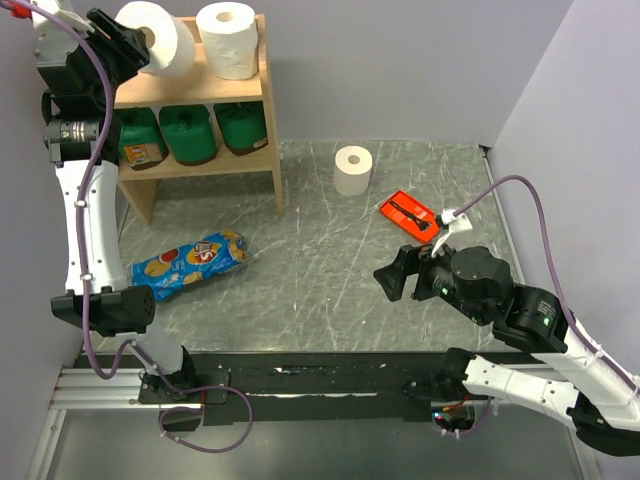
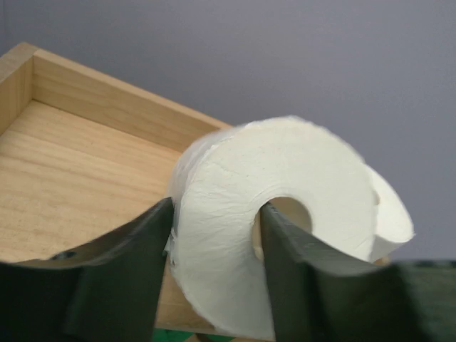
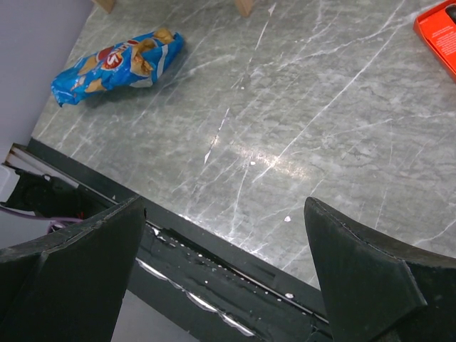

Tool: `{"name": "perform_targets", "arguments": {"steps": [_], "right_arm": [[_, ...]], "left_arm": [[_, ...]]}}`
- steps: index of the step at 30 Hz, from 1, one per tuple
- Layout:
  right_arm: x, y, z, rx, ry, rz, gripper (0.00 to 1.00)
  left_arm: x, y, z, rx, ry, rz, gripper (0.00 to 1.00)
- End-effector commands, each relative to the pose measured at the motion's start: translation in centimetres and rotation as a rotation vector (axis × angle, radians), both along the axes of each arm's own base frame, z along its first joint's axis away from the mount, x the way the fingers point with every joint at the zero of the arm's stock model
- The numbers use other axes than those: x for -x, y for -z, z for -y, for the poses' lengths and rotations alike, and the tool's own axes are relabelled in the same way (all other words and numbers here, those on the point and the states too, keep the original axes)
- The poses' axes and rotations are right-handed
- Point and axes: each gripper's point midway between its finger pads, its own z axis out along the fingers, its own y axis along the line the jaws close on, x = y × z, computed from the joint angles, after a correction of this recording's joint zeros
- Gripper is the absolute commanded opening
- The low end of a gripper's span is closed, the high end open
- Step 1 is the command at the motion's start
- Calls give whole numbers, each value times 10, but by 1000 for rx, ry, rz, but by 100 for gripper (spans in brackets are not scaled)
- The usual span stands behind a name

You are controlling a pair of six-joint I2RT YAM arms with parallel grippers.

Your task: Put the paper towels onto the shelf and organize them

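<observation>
My left gripper (image 1: 135, 45) is at the left end of the shelf's (image 1: 240, 88) top board, opening around a white paper towel roll (image 1: 165, 38) that lies tilted on its side. One finger (image 2: 285, 263) sits inside the roll's hollow tube and the other is at its outer wall (image 2: 214, 228). A second white roll (image 1: 228, 40) stands upright beside it on the top board. Three dark green containers (image 1: 188, 133) fill the lower tier. A third white roll (image 1: 353, 170) stands on the table. My right gripper (image 1: 395, 275) hangs open over the table, holding nothing.
A blue snack bag (image 1: 188, 262) lies on the table left of centre, in front of the shelf. An orange-red tray (image 1: 408, 213) sits to the right, beyond my right gripper. Walls close in the left and right sides.
</observation>
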Motion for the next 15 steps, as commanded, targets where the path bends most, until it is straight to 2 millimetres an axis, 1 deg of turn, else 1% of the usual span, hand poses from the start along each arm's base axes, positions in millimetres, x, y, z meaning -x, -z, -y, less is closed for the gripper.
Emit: {"name": "perform_targets", "arguments": {"steps": [1, 3, 7, 9, 11, 12, 13, 14, 15], "right_arm": [[-3, -15, -5, -50, 2, 23, 99], [-3, -15, -5, -49, 0, 25, 100], [-4, -20, -6, -52, 2, 32, 100], [-5, -23, -8, -57, -7, 37, 100], [-5, -23, -9, -48, -11, 36, 100], [-6, -26, -9, -45, -11, 40, 100], [-6, -28, -10, -44, -14, 41, 99], [-6, -29, -11, -44, -17, 42, 100], [-7, -31, -13, -45, -21, 44, 100]], "left_arm": [[26, -58, 5, -4, 14, 161, 63], [28, -64, 7, -4, 24, 178, 70], [31, -70, 13, -14, 54, 204, 76], [30, -68, 12, -19, 50, 198, 79], [31, -64, 10, -26, 36, 182, 80], [37, -67, 10, -33, 32, 188, 80], [35, -58, 10, -42, 30, 166, 81], [38, -57, 10, -46, 29, 165, 81], [48, -61, 9, -55, 24, 177, 81]]}}
